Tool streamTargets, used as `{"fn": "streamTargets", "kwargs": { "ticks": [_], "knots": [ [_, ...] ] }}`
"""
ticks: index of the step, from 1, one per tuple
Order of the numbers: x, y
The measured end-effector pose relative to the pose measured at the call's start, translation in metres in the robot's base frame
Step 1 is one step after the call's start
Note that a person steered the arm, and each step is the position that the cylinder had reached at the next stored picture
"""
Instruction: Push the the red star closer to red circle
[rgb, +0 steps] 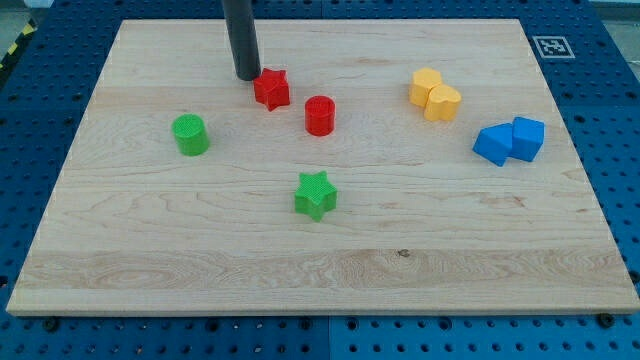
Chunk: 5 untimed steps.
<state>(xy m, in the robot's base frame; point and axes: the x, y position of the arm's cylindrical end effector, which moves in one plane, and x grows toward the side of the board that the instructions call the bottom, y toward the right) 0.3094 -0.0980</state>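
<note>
pale wooden board (200, 260), blue pegboard (620, 150) around

My tip (247, 77) touches the red star (271, 89) beside the red circle (319, 115).

Table (330, 260) is pale wood, visible grain, matt, smooth; red star (271, 89), red circle (319, 115), green star (315, 195) look like matt plastic with fine ribbed layer lines; rod to my tip (247, 77) dark, smooth, slight sheen; surrounding base (600, 60) blue perforated metal.

Two red blocks (271, 89); two green (190, 134); two yellow (425, 86); two blue (492, 145).
</note>
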Motion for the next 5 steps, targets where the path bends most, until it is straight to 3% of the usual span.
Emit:
{"fn": "streamTargets", "kwargs": {
  "ticks": [5],
  "knots": [
    [0.043, 0.056]
  ]
}}
